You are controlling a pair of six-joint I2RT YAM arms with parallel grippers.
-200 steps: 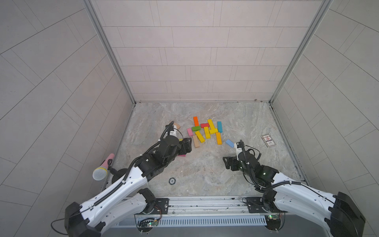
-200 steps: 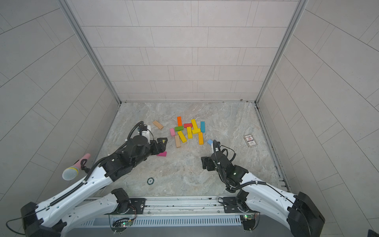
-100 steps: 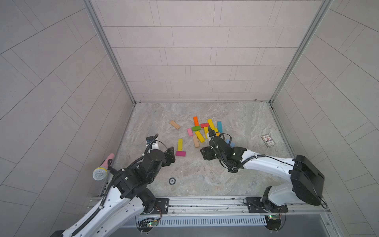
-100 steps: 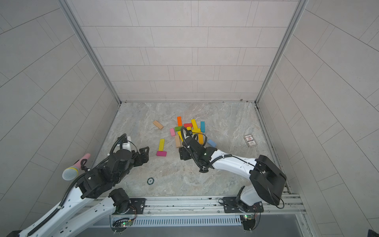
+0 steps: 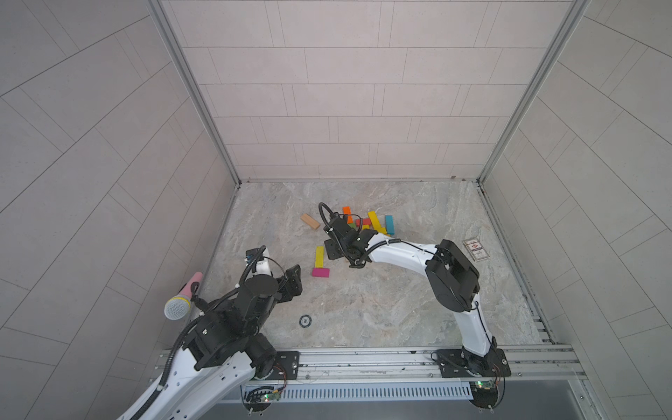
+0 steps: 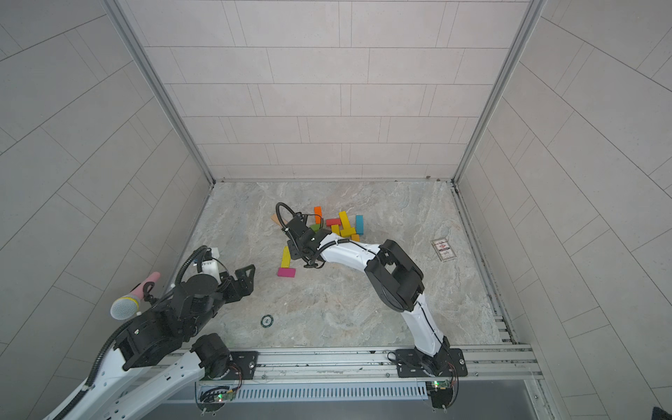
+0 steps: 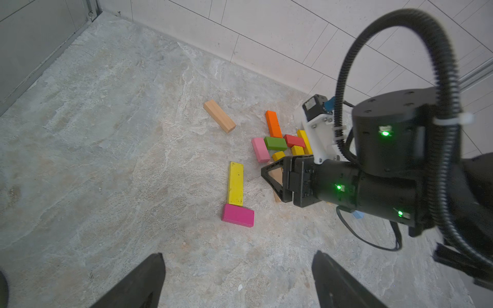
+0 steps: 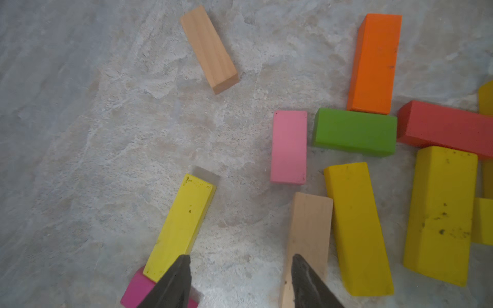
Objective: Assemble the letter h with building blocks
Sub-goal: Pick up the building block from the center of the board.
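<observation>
Basically, we judged the blocks [image 5: 374,220] light, stiff and slightly slick; pinch across the narrow sides, mid-length. Yellow bar [image 8: 181,224] sat end-on against magenta bar [image 7: 238,215] on the tabletop [image 5: 363,309], the rest heaped just beyond. Right tool [image 8: 240,257] was half spread, empty, tips over yellow bar and wood bar [image 8: 309,229]. Left tool [image 7: 238,254] gaped wide, empty, well clear.

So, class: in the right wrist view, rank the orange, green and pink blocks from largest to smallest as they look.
1. orange block
2. green block
3. pink block, clearly the slimmest
</observation>
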